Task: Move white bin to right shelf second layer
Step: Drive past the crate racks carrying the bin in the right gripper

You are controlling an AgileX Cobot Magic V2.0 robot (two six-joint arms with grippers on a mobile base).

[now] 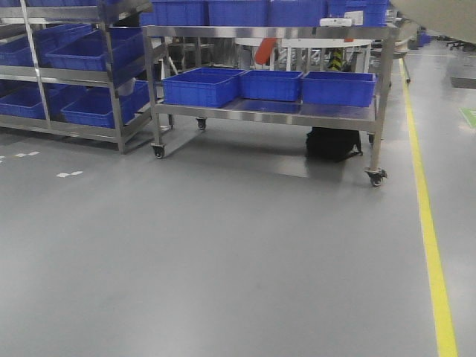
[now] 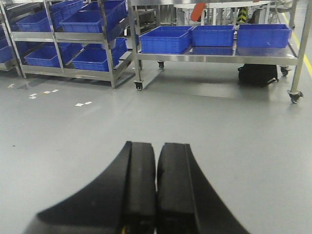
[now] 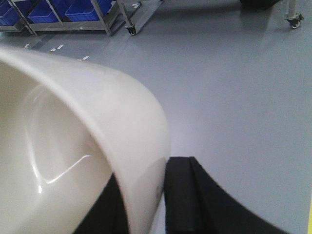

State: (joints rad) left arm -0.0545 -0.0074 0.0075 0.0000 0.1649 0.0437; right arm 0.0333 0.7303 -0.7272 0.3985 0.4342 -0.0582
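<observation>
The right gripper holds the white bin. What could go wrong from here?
The right gripper pinches only one glossy wall of the white bin, so it might slip or tilt. The left gripper is shut and gives no support. The black bag under the cart could block the base.

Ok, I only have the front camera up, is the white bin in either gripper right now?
Observer: Yes. The right wrist camera shows the right gripper shut on the wall of the white bin, one finger inside, one outside.
Operator: And the left?
Observer: The left gripper is shut on nothing, with grey floor ahead of it.
Operator: Anything in the bin?
Observer: The part of its inside that shows holds nothing.
</observation>
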